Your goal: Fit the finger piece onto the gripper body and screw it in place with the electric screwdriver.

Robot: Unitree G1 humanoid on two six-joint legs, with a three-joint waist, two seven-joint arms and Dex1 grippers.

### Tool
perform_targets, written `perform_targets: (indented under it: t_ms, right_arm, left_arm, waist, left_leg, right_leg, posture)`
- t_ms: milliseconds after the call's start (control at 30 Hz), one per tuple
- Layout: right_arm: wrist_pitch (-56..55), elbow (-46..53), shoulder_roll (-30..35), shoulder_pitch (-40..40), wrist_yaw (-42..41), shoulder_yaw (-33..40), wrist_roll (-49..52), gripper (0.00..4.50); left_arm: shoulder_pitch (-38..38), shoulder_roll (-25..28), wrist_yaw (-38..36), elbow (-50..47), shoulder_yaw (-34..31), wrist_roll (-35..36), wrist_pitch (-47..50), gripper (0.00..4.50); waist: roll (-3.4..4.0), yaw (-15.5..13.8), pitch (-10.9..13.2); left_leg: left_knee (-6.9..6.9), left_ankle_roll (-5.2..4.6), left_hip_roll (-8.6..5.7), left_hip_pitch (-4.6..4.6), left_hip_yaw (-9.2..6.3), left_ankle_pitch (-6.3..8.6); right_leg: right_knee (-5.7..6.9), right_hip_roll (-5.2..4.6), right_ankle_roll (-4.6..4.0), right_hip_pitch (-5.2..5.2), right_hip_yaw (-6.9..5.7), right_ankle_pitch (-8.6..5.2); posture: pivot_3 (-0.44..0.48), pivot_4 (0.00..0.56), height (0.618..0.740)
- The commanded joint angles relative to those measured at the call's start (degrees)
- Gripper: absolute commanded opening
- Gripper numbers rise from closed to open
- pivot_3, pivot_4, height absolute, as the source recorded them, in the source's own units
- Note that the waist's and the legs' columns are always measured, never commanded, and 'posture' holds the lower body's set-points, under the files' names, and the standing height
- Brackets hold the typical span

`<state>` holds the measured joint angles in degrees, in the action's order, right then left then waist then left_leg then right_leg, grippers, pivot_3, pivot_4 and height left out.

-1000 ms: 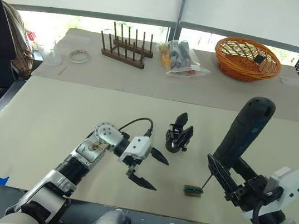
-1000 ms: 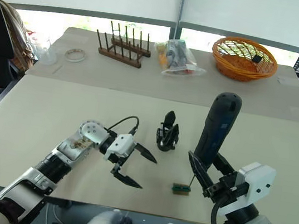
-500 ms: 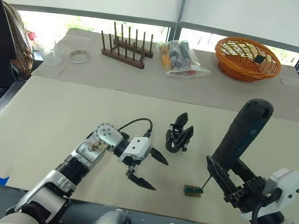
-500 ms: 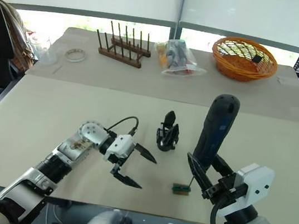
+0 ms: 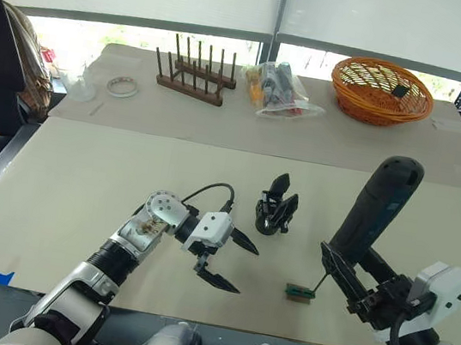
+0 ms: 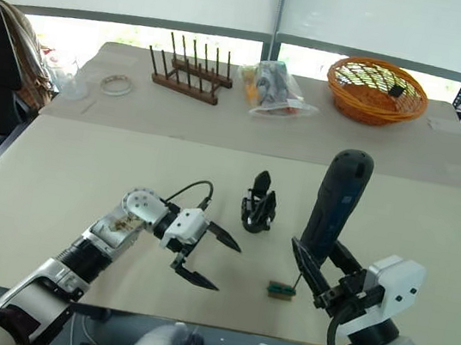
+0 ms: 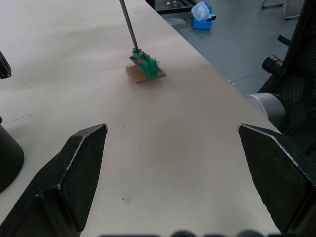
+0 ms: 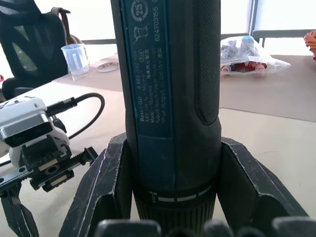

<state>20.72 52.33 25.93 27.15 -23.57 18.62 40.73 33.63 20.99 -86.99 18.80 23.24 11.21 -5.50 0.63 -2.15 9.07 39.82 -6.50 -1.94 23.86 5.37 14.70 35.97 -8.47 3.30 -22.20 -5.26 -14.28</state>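
The right hand is gripping the thick black cylindrical electric screwdriver upright, its thin bit touching a small green rectangular block near the beige worktop's front edge. The left hand is hanging wide apart and empty, bare surface beneath. Beyond it the small black gripper body is standing. Hardly anything has shifted since half a second ago.

"624203155" on electric screwdriver

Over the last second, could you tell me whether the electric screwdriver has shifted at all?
Barely. The electric screwdriver has tilted very slightly, but its bit still meets the green block, and the right gripper stays clamped on it.
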Motion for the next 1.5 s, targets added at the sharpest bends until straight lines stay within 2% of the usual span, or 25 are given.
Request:
perform_targets:
  t_ms: [33,967,1267,1500]
  right_arm:
    - [-2.9,1.9,-0.3,-0.4,-0.5,1.6,0.5,1.97]
    - [-2.4,2.9,0.0,1.4,-1.9,0.6,0.8,1.97]
    - [-2.5,5.1,0.8,0.9,0.4,5.2,4.9,1.97]
    - [-2.0,5.3,1.0,0.4,1.3,5.1,4.8,1.97]
  left_arm:
    - [0.8,-0.4,-0.1,-0.6,-0.5,0.2,-1.3,4.5]
    - [0.8,-0.5,-0.1,-0.9,-0.3,0.2,-1.4,4.5]
    - [0.8,-1.1,-0.1,-1.5,0.0,0.4,-0.4,4.5]
    - [0.1,-1.8,0.0,-2.4,0.6,0.4,0.9,4.5]
  waist:
    - [0.0,0.0,0.0]
    - [0.0,0.0,0.0]
    - [-0.01,-0.1,0.0]
    - [-0.01,-0.1,0.0]
  left_leg:
    - [0.0,0.0,0.0,0.0,0.0,0.0]
    - [0.0,-0.01,0.0,0.0,0.0,0.01]
    - [0.0,-0.02,0.0,0.0,0.0,0.01]
    - [0.0,-0.02,0.0,0.0,0.01,0.02]
  right_leg:
    - [0.0,0.0,0.0,0.0,0.0,0.0]
    - [0.0,-0.02,0.0,0.0,0.0,0.0]
    - [0.0,-0.03,0.0,0.0,0.0,0.0]
    - [0.0,-0.03,0.0,0.0,0.0,0.0]
  posture:
    - [0.0,0.15,0.74]
    - [0.0,0.15,0.74]
    - [0.0,0.15,0.74]
    - [0.0,0.15,0.74]
